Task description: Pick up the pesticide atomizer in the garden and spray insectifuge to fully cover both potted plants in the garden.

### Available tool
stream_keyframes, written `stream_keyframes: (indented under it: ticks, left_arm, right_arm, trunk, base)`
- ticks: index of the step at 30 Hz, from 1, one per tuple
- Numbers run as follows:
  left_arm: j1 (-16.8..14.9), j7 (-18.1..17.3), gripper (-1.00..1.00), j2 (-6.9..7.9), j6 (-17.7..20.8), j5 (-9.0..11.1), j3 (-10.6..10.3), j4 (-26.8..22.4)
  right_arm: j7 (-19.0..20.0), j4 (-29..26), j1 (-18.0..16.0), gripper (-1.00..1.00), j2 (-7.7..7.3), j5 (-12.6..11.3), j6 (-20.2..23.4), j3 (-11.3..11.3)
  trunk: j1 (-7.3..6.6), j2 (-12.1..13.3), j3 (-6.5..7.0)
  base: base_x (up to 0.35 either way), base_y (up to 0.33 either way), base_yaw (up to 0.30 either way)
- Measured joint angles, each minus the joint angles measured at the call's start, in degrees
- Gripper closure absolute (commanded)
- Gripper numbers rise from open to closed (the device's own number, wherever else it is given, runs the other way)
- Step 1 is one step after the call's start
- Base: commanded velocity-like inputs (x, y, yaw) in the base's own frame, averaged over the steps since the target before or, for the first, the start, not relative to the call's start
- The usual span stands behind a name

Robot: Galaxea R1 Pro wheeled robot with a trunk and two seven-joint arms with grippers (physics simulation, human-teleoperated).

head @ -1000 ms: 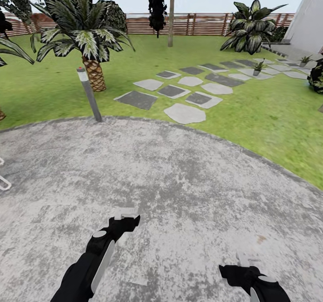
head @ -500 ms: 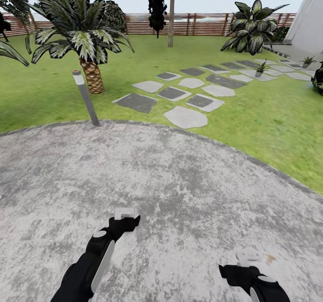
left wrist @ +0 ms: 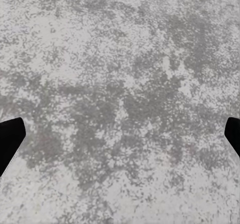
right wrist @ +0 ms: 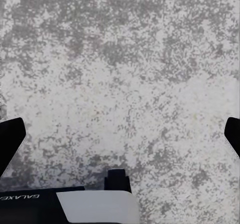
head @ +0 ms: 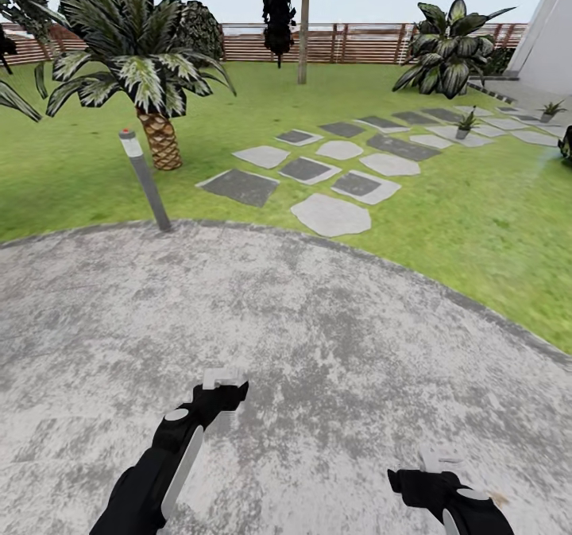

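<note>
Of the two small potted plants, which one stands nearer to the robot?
The left potted plant, on the stepping stones; the other potted plant stands farther back, near the white wall.

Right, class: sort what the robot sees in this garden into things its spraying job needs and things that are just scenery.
For the job:
- potted plant on the stepping stones
- second potted plant further right
- left gripper, right gripper, both empty

Just scenery:
- palm
- lamp post
- fence
- grey paving
</note>
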Motion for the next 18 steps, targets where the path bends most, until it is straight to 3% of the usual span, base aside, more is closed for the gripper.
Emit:
stream_keyframes:
  ticks: [18]
  left_arm:
    - [0.00, 0.00, -1.00, -0.01, 0.03, 0.00, 0.00, 0.00]
  right_arm:
    - [0.01, 0.00, 0.01, -1.00, 0.00, 0.02, 0.00, 0.00]
  trunk:
    - [0.00, 0.00, 0.00]
  base:
    - [0.340, 0.000, 0.000]
